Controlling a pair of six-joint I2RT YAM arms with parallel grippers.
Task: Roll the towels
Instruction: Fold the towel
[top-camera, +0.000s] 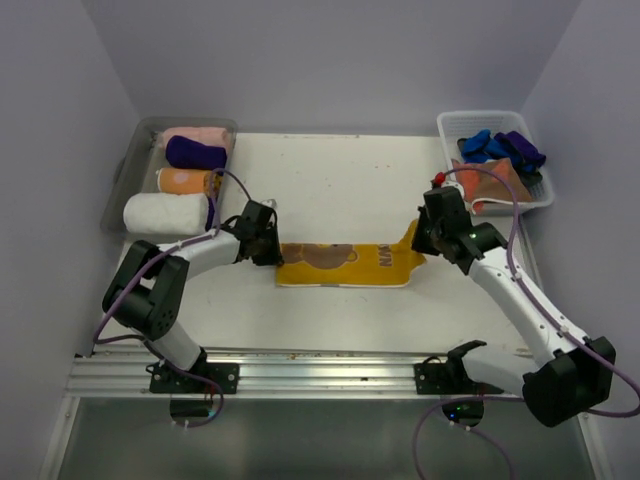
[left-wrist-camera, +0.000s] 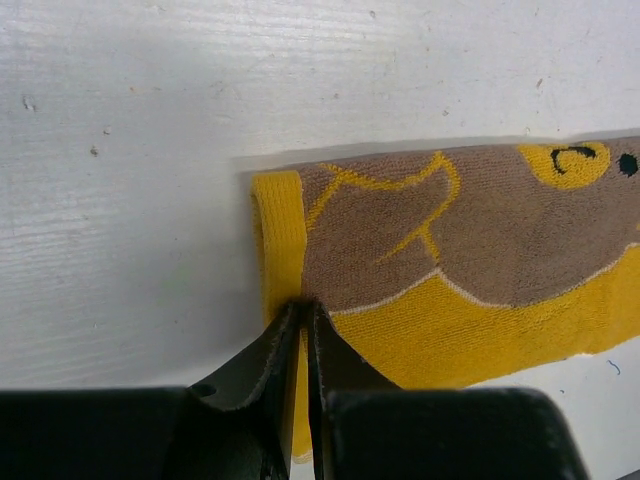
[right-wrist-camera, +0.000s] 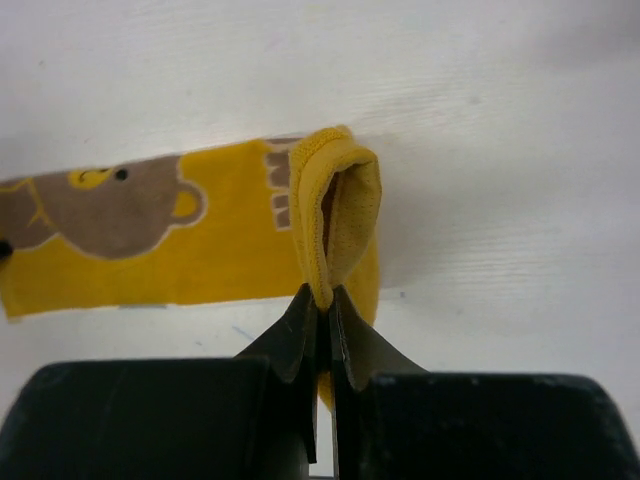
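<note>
Pale lilac walls box in a scuffed white table (top-camera: 340, 180), where I hold a mustard towel (top-camera: 335, 262) stretched as a folded strip between my two grippers. My left gripper (top-camera: 268, 245) is pinched nearly closed on the strip's hemmed end, with cloth caught between the tips. My right gripper (top-camera: 420, 238) is clamped tight on the opposite end, which stands raised and curled back toward the middle. Beyond and outboard of my left gripper, a clear tray (top-camera: 125, 180) holds four rolled towels (top-camera: 165, 213): white, orange, purple and pink. Beyond my right gripper, a white basket (top-camera: 545, 195) holds loose towels (top-camera: 495, 150) in blue, purple and rust-brown. The step in hand looks like folding the right end over to the left end. To do it well, I judge the left pinch should anchor its end flat and taut while the right brings its end over, long edges tracking square so the fold does not skew. Only the overhead view shows the whole strip and both containers. Only the right wrist view shows that the raised end is an open loop just ahead of my fingertips. Only the left wrist view shows the hem ahead of my tips lying flat beside the brown bear (left-wrist-camera: 480, 230).
</note>
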